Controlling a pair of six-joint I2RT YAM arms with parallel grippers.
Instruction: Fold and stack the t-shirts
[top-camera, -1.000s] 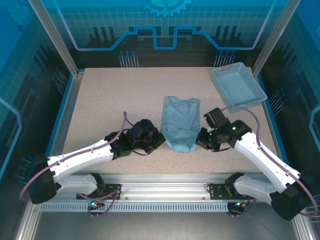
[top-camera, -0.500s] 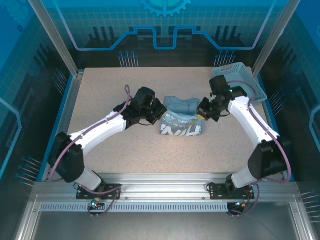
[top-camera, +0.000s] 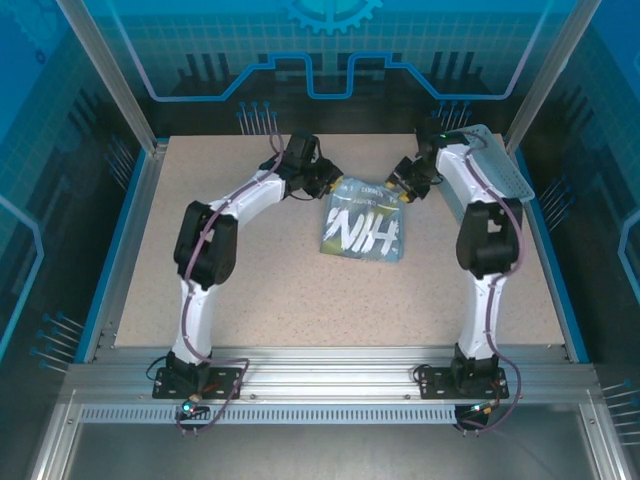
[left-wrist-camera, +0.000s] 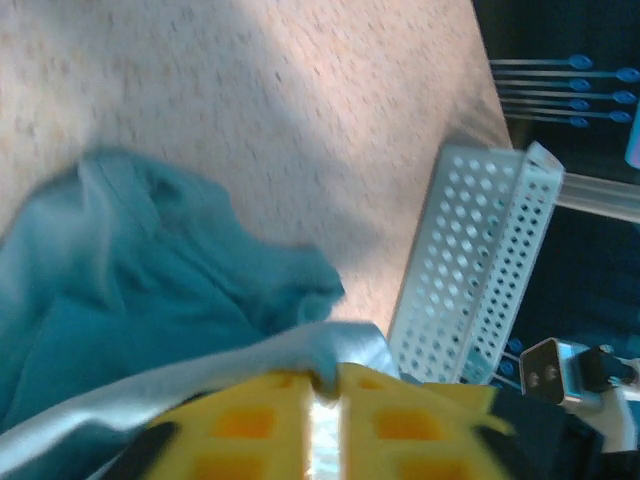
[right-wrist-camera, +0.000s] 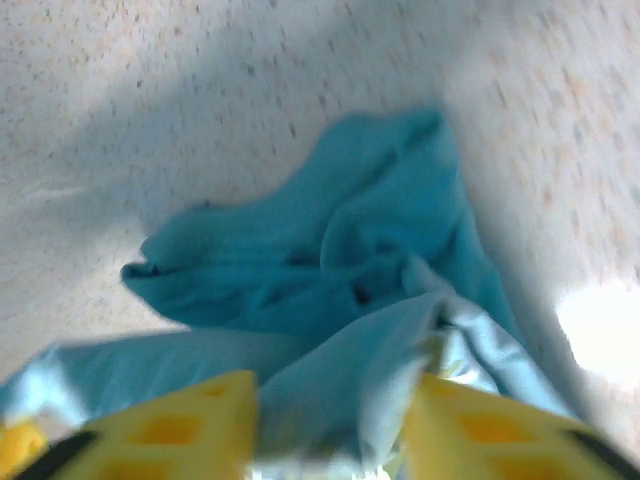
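Far across the table (top-camera: 220, 290), the left gripper (left-wrist-camera: 325, 390) pinched the t-shirt (top-camera: 362, 232) edge between nearly closed fingers; the right gripper (right-wrist-camera: 332, 400) stood parted, cloth seemingly loose between.

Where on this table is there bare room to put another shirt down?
Bare table: the wide near strip between the t-shirt and the front rail, and the left side beyond the left arm. Crowded: the far edge, where left tool and right tool meet the shirt, beside the basket.
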